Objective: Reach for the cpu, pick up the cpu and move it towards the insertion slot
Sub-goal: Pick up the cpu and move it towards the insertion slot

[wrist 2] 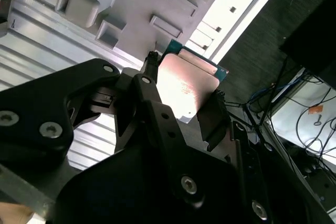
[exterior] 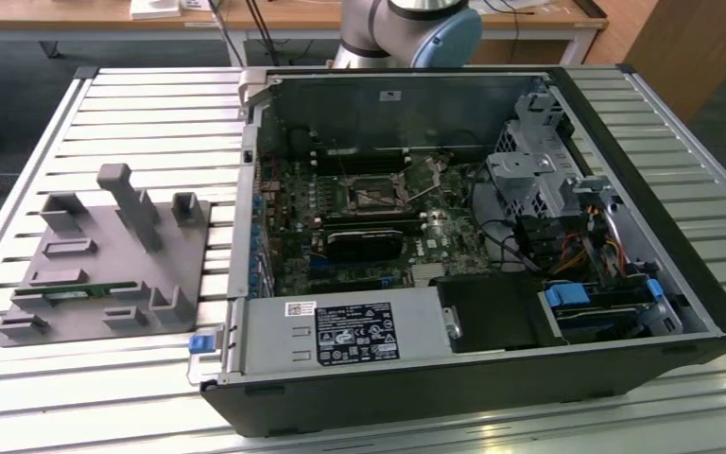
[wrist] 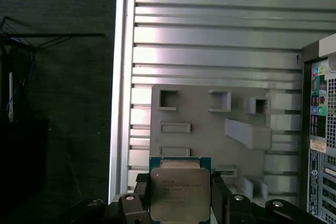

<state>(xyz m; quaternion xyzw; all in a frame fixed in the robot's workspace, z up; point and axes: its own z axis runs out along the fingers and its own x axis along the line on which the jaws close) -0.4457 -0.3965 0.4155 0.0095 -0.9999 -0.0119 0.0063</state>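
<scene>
I saw the gripper [wrist: 180,203] pinching the cpu [wrist: 180,184] by two opposite edges, silver top towards the first wrist camera, with the grey parts fixture [wrist: 210,124] and slatted table [wrist: 210,35] behind it. In the exterior view, the insertion slot [exterior: 373,197] sat on the motherboard [exterior: 452,241] inside the open computer case [exterior: 665,236], beside that fixture.
</scene>
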